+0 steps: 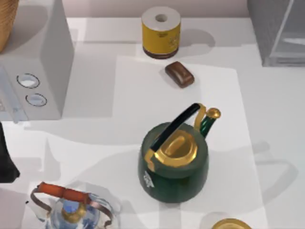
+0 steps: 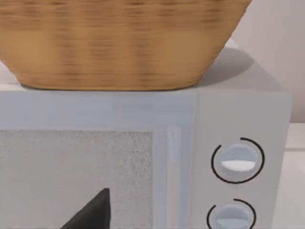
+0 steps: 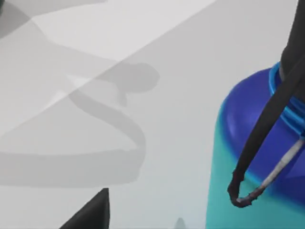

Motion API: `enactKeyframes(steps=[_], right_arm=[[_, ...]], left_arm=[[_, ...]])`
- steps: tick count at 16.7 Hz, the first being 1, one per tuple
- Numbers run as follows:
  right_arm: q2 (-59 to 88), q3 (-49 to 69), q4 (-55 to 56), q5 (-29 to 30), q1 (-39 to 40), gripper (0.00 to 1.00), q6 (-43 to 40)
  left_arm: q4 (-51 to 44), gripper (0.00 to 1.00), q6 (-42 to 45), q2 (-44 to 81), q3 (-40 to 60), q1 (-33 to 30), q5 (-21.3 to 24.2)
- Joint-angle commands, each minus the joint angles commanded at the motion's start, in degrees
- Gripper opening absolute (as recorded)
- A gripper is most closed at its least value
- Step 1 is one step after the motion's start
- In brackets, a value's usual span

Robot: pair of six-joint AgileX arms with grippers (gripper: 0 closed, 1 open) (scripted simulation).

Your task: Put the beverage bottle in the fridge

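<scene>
While the right wrist camera is looking down at the bench (image 3: pixel 143 38), the beverage bottle (image 3: pixel 248 157), blue above and teal below, is standing close beside the right gripper; whether that gripper is wide or narrow, I cannot tell. The fridge (image 1: pixel 279 33) is sitting at the far right corner, nothing visible inside. The left arm (image 1: pixel 7 152) is idling by the microwave (image 2: pixel 143 157), whose top is carrying a basket (image 2: pixel 119 43).

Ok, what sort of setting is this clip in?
Most likely a rendered kitchen counter: a white table carries a green kettle, a microwave with two dials and a wicker basket on top, and a grey glass-panelled fridge at the far right.
</scene>
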Motion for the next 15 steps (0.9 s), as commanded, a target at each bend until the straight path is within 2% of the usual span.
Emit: enactKeyframes(steps=[6, 12, 15], right_arm=[[0.7, -5.4, 17.2, 1.6, 5.0, 1.00, 12.2], [0.8, -6.2, 19.1, 1.8, 5.5, 1.00, 13.4], [0.8, -6.2, 19.1, 1.8, 5.5, 0.78, 13.4]], left_arm=[[0.0, 1.00, 0.0, 0.0, 0.0, 0.0, 0.0], [0.0, 1.00, 0.0, 0.0, 0.0, 0.0, 0.0], [0.0, 1.00, 0.0, 0.0, 0.0, 0.0, 0.0]])
